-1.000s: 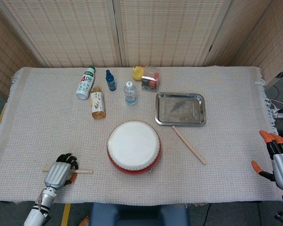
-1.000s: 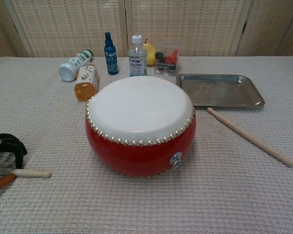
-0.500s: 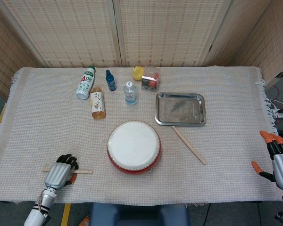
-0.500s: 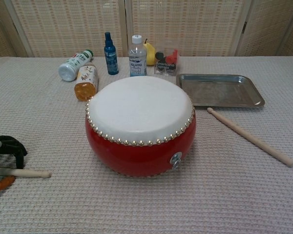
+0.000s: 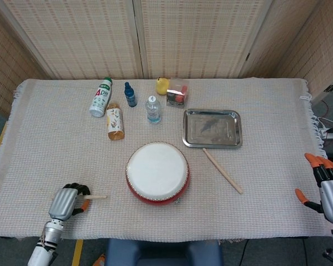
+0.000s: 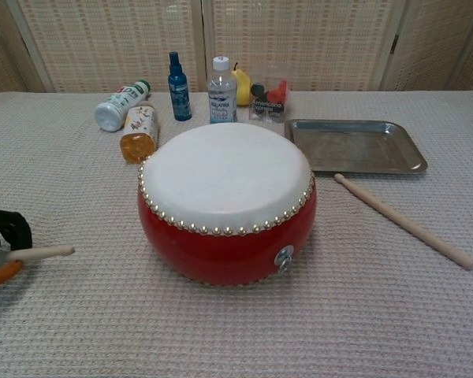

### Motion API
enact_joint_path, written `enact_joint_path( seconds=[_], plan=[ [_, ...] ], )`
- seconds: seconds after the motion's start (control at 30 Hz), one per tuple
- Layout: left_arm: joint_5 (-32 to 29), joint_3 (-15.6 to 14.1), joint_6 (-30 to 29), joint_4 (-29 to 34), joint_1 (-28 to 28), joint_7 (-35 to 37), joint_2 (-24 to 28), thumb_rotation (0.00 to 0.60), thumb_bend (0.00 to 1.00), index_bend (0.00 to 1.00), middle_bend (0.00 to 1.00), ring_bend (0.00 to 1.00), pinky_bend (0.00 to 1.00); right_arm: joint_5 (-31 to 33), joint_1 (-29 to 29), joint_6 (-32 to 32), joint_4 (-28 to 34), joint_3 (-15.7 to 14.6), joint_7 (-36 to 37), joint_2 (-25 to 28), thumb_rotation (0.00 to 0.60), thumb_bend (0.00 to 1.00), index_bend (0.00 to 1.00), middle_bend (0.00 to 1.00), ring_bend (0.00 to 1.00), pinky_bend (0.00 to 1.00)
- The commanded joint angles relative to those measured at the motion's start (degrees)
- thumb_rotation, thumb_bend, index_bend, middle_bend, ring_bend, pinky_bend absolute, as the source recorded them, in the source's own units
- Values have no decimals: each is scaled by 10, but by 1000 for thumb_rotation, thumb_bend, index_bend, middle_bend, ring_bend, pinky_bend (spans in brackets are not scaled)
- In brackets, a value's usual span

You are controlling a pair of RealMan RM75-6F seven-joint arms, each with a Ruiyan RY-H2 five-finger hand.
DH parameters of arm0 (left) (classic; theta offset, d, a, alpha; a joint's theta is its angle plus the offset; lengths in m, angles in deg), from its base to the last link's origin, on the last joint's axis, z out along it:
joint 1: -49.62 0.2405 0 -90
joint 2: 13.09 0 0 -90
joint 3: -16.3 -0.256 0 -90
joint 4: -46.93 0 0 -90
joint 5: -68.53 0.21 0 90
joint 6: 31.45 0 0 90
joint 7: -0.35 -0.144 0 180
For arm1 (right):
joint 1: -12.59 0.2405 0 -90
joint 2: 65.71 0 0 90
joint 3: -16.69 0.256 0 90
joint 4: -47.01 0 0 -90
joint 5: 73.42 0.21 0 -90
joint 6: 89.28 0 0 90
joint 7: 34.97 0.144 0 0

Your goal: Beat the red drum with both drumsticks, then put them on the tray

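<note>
One pale wooden drumstick (image 5: 94,197) sits clamped in my left hand (image 5: 64,202); my right hand (image 5: 328,188) waits, fingers apart, beside the table.

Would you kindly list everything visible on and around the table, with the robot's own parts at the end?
drum: one, red body with white skin, table centre.
held drumstick: one, pale wood, in the left robot hand, left of the drum.
loose drumstick: one, pale wood, lying right of the drum, just in front of the tray.
tray: one, silver metal, behind and right of the drum.
white bottle: one, lying at far left.
juice bottle: one, amber, lying beside it.
blue bottle: one, upright.
water bottle: one, clear, upright.
yellow fruit: one, at back.
clear box: one, red and dark contents.
tablecloth: one, beige.
left robot hand: grips a drumstick.
right robot hand: orange-tipped, off the table's right edge, holding nothing.
</note>
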Motion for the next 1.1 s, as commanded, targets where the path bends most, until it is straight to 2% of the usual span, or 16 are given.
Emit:
enact_joint_path(
  seconds=[0.03,0.17,0.37,0.6,0.9,1.1],
  plan=[
    [8,28,-39,29,16,195,29,600,413,690,519,376,413,-1,1,-1,1,0,0,0,600,192,48,108,22,136],
    [-1,44,-34,54,19,330,56,600,418,683,525,388,435,0,2,-3,1,0,-1,0,600,192,48,108,22,136],
    [-14,52,13,83,15,557,90,600,418,663,537,405,440,3,5,-5,19,5,9,17,600,192,48,108,22,138],
    [2,50,58,66,1,756,91,600,419,634,537,409,428,9,16,-13,52,17,-19,51,600,193,48,108,22,145],
    [8,51,89,19,-17,911,59,600,419,577,536,409,425,23,23,-28,68,20,-38,59,600,192,48,108,22,147],
    [6,54,109,2,-28,994,56,600,419,466,523,408,425,28,23,-30,68,19,-41,57,600,192,48,108,22,147]
  ],
)
